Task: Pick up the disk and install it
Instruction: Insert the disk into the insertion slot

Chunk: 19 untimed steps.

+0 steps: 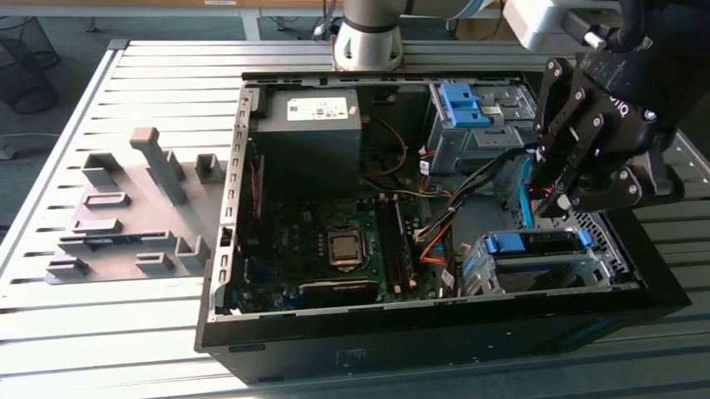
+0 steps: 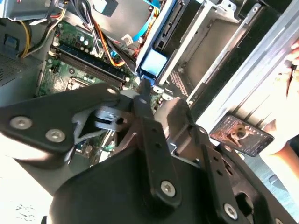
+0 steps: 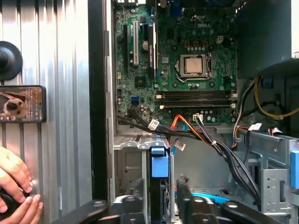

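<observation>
The disk (image 1: 538,243), dark with a bright blue carrier frame, sits in the metal drive cage (image 1: 488,270) at the case's front corner, on the exterior view's right. My gripper (image 1: 558,212) hangs just above it. In the first wrist view the disk's blue carrier (image 3: 159,163) shows edge-on between my two dark fingers (image 3: 139,193). They stand apart, with a gap on each side of the disk. In the second wrist view a fingertip (image 2: 145,89) points at the blue carrier (image 2: 152,63) in the cage.
The open computer case (image 1: 222,249) holds a motherboard (image 1: 322,241), a grey power supply (image 1: 311,133) and cable bundles (image 1: 444,224). A second cage holds a blue bracket (image 1: 461,104). A person's hand (image 3: 14,182) and a phone (image 3: 21,103) rest on the slatted table beside the case.
</observation>
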{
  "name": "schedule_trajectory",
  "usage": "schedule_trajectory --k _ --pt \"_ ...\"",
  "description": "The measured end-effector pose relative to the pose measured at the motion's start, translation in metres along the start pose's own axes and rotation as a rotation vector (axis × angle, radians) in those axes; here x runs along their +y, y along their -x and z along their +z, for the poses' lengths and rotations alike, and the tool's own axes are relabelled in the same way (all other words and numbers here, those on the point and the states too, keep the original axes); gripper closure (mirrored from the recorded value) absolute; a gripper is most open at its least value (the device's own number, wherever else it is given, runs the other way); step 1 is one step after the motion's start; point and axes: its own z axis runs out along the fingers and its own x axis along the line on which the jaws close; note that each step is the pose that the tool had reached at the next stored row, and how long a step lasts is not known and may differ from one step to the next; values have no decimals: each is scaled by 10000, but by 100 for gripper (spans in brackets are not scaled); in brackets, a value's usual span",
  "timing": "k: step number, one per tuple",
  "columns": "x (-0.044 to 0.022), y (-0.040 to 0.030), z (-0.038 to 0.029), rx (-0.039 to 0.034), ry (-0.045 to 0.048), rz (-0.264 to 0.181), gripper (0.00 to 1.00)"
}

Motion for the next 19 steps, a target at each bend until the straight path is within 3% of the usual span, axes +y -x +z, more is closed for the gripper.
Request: schedule_trajectory --k 2,3,7,19 --pt "0 -2 38 0 0 0 70" --pt "0 -2 55 1 0 -4 70" --pt "-1 -2 128 -1 -1 -48 87" --pt "-1 -5 346 -1 -1 -94 89"
